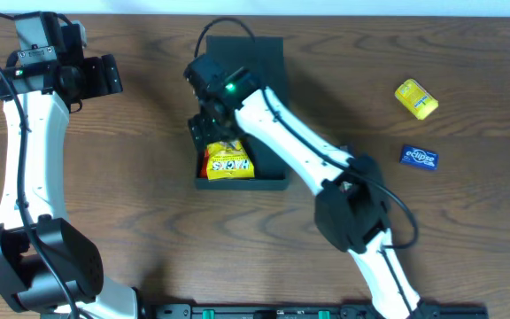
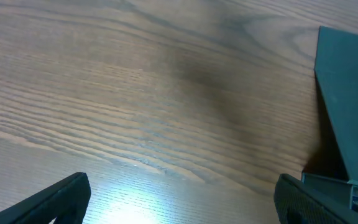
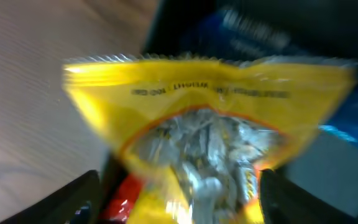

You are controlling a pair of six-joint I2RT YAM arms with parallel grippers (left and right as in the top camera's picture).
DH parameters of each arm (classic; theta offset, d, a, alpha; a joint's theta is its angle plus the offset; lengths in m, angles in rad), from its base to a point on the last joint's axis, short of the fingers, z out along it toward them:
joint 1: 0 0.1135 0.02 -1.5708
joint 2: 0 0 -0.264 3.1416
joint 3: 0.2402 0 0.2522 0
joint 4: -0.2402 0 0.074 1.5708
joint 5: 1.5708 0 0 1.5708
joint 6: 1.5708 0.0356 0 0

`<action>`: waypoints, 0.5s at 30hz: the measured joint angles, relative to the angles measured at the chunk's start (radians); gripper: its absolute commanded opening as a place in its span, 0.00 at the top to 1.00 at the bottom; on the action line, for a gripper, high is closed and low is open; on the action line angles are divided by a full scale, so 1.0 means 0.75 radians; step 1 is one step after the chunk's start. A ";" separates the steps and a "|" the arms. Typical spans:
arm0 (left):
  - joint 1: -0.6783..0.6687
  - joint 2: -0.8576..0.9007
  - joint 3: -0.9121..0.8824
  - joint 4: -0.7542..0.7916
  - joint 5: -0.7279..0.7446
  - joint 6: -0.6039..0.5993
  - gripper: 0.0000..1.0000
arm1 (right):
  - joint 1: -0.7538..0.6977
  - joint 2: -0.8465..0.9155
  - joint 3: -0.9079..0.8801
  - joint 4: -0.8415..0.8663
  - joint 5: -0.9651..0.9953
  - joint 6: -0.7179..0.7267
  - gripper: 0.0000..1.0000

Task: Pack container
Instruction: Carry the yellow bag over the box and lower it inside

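The container (image 1: 246,183), a dark teal-black box with its flap lid (image 1: 255,53) open to the far side, sits at the table's middle. A yellow snack packet (image 1: 228,164) lies in its near end. My right gripper (image 1: 213,133) hangs over the box, jaws wide apart. In the right wrist view the blurred yellow packet (image 3: 210,106) lies between and below the fingers (image 3: 179,199), with a blue packet (image 3: 353,118) behind it in the box. My left gripper (image 1: 104,75) is open and empty at the far left (image 2: 182,199). The box's side shows at the right of its view (image 2: 350,99).
A yellow packet (image 1: 416,97) and a blue Eclipse packet (image 1: 420,157) lie on the wooden table at the right. The right arm stretches from the front edge across the box's right side. Something red (image 3: 120,199) shows under the yellow packet.
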 measured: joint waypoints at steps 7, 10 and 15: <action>0.000 0.000 0.000 0.001 0.000 0.000 0.05 | -0.023 -0.228 -0.001 0.030 0.002 -0.077 0.98; 0.000 0.000 0.000 0.001 0.000 0.000 0.05 | -0.027 -0.253 0.000 -0.007 0.005 -0.113 0.99; 0.000 0.000 0.000 0.002 0.000 0.000 0.05 | -0.027 -0.224 -0.008 -0.111 -0.002 -0.202 0.99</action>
